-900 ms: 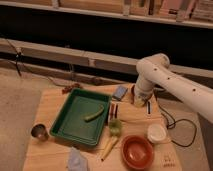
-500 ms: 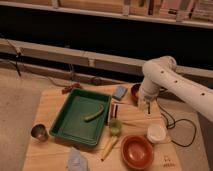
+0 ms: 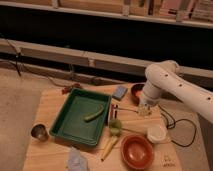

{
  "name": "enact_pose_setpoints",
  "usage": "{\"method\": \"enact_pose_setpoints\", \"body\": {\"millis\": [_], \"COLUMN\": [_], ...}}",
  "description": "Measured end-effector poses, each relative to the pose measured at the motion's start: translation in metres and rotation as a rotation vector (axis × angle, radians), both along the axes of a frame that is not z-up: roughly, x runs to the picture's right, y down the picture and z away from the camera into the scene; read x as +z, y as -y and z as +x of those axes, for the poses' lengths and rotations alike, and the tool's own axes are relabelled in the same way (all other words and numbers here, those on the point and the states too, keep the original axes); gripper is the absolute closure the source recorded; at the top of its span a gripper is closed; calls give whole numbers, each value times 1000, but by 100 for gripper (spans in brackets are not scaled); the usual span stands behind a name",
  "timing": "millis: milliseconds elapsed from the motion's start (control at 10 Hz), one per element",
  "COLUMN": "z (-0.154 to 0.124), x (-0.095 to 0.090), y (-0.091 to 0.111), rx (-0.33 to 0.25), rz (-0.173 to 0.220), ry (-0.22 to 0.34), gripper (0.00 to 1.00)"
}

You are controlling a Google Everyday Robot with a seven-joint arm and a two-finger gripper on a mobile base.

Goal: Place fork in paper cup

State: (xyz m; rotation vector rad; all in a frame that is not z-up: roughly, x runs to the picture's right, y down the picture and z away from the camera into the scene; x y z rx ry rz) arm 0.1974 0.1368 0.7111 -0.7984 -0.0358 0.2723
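fork [image 3: 129,109] is held in the shut gripper above the wooden table [image 3: 52,107], dark wall [image 3: 75,32] behind.

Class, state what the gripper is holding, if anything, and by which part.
A fork, held so that its handle sticks out to the left: the gripper hangs low over the table, beyond the paper cup.

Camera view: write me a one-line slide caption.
The arm's tool hangs over the wooden table, between the green tray and the white paper cup.
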Motion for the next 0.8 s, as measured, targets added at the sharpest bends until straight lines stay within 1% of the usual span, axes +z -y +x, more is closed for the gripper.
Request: {"method": "enact_pose_setpoints", "body": {"millis": [200,400,600,800], "z": [0,5,19,35], "x": [-5,-11,-16,-22], "y": [-9,-17,-22,-27], "rx": [-39,-66,-67,-56], "rz": [-21,-42,-53,-66], "ry": [7,-1,-22,-58], "gripper": [100,100,100,100]}}
